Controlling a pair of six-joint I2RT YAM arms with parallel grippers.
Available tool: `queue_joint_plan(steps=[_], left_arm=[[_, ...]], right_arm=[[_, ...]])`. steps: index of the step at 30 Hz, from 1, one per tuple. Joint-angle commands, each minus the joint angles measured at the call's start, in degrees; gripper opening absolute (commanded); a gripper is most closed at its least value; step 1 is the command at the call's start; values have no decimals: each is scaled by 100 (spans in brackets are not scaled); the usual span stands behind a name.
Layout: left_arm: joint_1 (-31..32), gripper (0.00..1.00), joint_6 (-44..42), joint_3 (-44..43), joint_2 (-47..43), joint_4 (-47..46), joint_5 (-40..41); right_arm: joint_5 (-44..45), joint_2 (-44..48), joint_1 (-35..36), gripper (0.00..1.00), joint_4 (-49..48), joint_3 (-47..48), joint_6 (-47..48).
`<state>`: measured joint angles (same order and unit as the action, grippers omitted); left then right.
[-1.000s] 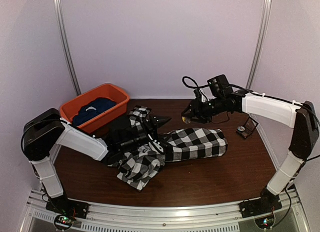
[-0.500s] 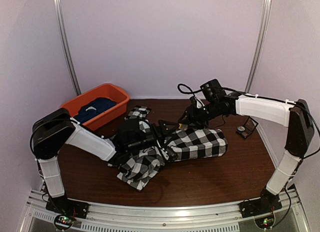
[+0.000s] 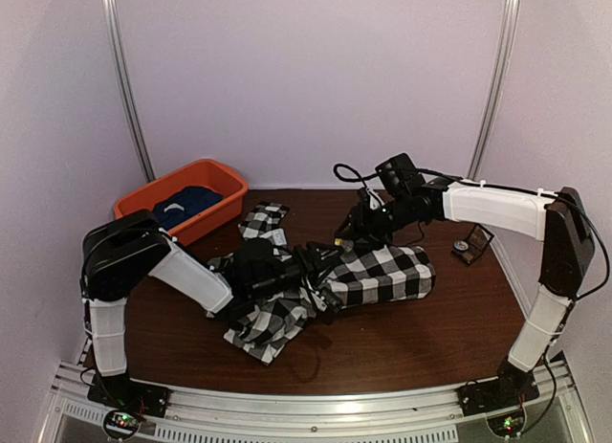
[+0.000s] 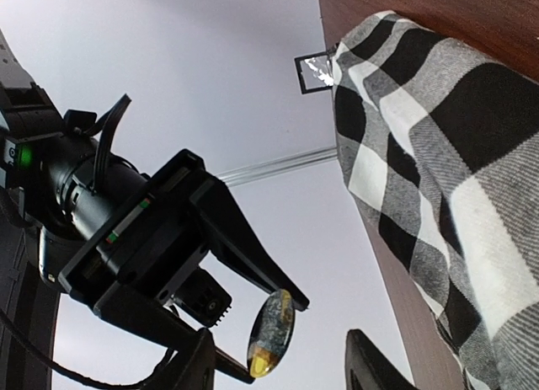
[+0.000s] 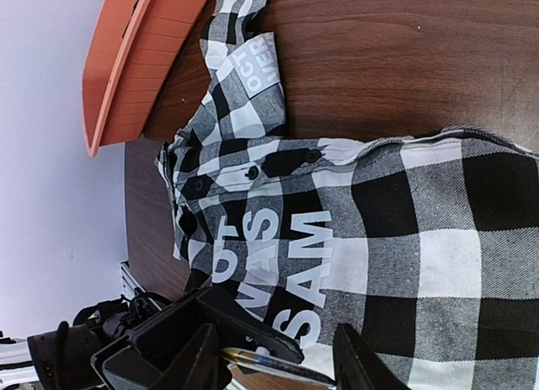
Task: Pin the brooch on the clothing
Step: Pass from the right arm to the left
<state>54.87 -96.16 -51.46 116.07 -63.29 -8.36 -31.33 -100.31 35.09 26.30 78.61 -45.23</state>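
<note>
**Brooch:** the oval, gold-and-grey speckled brooch (image 4: 271,333) is clamped edge-on between the fingertips of the right pincer (image 3: 351,234). It is held above the middle of the shirt; contact with the cloth cannot be confirmed.

**Clothing:** the black-and-white checked shirt (image 3: 382,271) lies crumpled across the middle of the brown wooden worktop (image 3: 411,338). Its white block lettering (image 5: 269,247) faces up.

**Left pincer** (image 3: 323,271): low at the shirt's left portion, to the left of the brooch. The fingers stand apart with nothing clamped between them.

**Surroundings:** an orange plastic tub (image 3: 218,189) sits at the far left of the worktop, close to the shirt. It contains a dark blue garment (image 3: 182,206).
</note>
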Motion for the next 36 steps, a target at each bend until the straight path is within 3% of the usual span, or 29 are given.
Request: queue_joint_plan(steps=[1,18,36], left_arm=[[32,52,-13,-214,163,-682,138],[32,34,-10,-249,237,-698,263],[30,22,28,-293,285,-835,359]], right_arm=[[-17,-65,77,45,49,172,6],[-16,-81,131,45,103,115,67],[87,-74,241,45,193,145,50]])
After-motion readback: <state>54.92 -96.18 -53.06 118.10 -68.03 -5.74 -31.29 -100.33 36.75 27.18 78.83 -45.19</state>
